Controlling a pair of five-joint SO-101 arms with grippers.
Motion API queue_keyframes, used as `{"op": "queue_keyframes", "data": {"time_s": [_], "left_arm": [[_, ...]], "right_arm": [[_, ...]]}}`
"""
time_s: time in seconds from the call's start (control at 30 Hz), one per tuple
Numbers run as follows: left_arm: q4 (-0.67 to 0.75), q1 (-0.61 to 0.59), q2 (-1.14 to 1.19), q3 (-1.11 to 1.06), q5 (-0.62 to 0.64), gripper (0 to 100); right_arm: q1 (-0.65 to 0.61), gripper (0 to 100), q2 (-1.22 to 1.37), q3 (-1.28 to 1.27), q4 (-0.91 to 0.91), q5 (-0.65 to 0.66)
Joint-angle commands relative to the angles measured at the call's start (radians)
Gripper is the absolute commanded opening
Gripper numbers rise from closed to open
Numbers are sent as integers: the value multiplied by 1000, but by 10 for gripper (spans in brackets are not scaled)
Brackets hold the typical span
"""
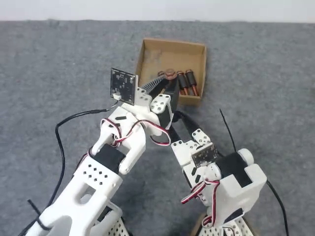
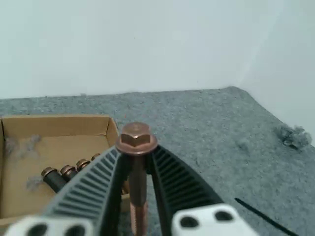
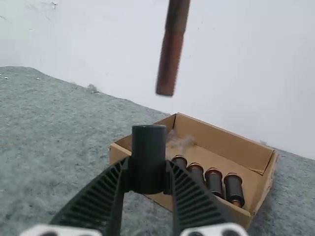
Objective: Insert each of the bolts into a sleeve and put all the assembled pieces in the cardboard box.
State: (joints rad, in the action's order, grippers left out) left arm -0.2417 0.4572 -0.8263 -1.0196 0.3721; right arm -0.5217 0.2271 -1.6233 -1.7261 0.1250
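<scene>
Copper-coloured hex-head bolt (image 2: 134, 172) clamped upright in left hand (image 2: 135, 151); right hand (image 3: 147, 167) closed on black cylindrical sleeve (image 3: 147, 150). Right wrist view: bolt tip above sleeve, apart, head cut off. Assembled pieces (image 3: 214, 181) in brown cardboard box (image 3: 221, 140).

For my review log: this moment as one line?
left gripper: bolt | right gripper: sleeve | bolt above sleeve, not inserted | cardboard box: four assembled pieces

Grey, felt-like carpet (image 1: 266, 64) laid flat right up to a plain white wall (image 1: 157, 9); soft, even light across that wall; in the left wrist view, a corner (image 2: 248, 64) of the wall; grey lint tuft (image 2: 294, 136) on the carpet just beside the wall's foot; smaller tuft (image 3: 91, 88) at the wall's foot in the right wrist view.
</scene>
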Motion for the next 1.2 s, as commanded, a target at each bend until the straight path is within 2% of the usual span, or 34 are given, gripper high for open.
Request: {"op": "queue_keyframes", "data": {"time_s": [0.0, 0.97, 1.17], "left_arm": [[41, 2, -6, -16, 11, 11], [46, -25, -8, -42, 11, 11], [175, -58, -8, -122, 14, 11]], "right_arm": [[15, 6, -15, 9, -30, -12], [21, 6, -16, 9, -31, -11], [21, 6, -16, 9, -31, -11]]}}
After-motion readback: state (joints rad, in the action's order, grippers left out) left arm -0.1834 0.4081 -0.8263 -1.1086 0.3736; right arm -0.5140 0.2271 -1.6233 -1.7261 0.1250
